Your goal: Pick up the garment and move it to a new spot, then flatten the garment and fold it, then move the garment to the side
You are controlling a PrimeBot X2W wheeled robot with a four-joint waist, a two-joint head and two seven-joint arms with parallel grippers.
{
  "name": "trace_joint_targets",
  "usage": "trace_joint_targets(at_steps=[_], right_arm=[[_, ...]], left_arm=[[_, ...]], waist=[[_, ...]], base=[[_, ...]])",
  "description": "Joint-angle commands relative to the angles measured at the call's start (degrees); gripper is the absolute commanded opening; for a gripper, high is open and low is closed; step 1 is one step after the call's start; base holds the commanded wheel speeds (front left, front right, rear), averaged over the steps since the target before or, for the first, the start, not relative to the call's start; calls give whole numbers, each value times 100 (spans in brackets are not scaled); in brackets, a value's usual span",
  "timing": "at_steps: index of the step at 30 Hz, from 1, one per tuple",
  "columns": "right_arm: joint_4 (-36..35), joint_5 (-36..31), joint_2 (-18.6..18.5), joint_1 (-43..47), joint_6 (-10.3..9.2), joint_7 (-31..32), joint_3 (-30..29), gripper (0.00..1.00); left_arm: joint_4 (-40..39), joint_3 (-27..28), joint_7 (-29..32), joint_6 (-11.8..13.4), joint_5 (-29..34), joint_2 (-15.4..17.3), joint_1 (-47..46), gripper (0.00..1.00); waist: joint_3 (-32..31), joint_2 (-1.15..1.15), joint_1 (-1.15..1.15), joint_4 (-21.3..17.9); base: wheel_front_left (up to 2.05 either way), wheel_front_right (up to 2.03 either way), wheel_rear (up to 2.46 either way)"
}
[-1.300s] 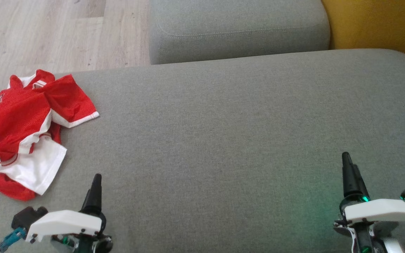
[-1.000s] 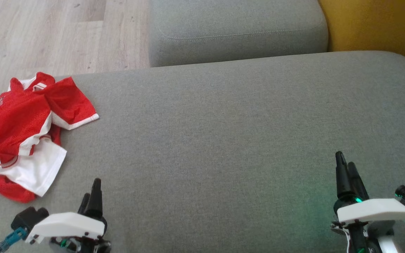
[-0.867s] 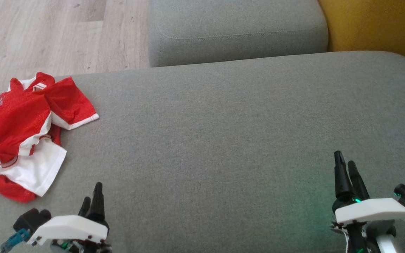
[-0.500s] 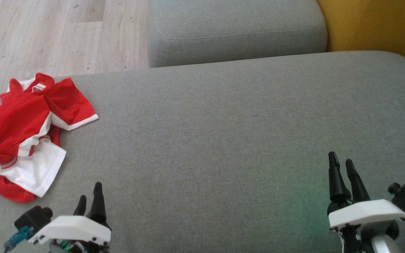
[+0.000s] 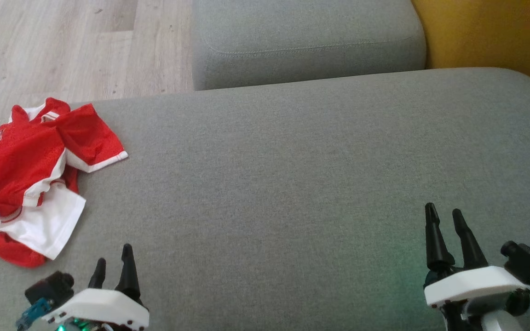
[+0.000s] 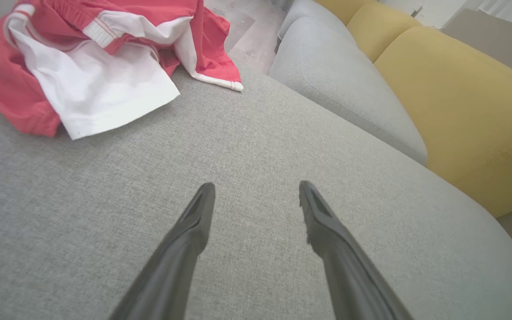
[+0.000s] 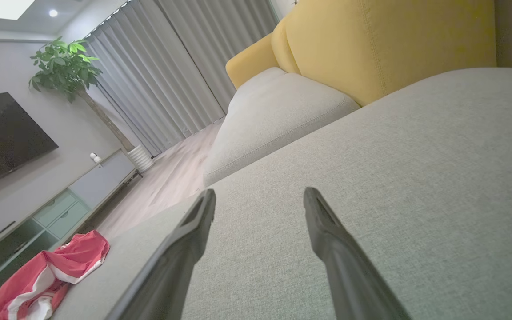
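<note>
The garment [image 5: 30,177], a crumpled red and white shirt, lies at the far left edge of the grey cushion [image 5: 292,174]. It also shows at the top left of the left wrist view, garment [image 6: 91,62], and small at the bottom left of the right wrist view, garment [image 7: 47,275]. My left gripper [image 5: 113,257] hovers low at the bottom left, just right of and below the shirt, open and holding nothing. At the bottom right my right gripper [image 5: 444,216] is open too, far from the shirt.
A second grey cushion [image 5: 306,41] sits behind the first, with a yellow cushion [image 5: 490,32] at the top right. Wooden floor [image 5: 62,46] lies beyond the back edge, at the top left. The right wrist view shows a TV [image 7: 2,133], a plant [image 7: 67,64] and a low cabinet [image 7: 60,200].
Both grippers have turned at the wrist, so their two fingers now show apart instead of overlapped, and both have sunk slightly toward the bottom edge. The garment has not moved.
</note>
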Motion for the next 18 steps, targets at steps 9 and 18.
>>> trace_joint_targets(at_steps=[9, 18], right_arm=[[-226, -794, -113, -88, 35, -260, 172, 100], [-232, -1374, -120, -87, 38, -413, 236, 100]], left_arm=[[-202, 65, -257, 148, 861, 125, -139, 100], [-247, 23, -408, 246, 1517, 133, -97, 100]], waist=[[-22, 0, 0, 24], [-39, 0, 0, 84]], base=[[0, 0, 0], [0, 0, 0]])
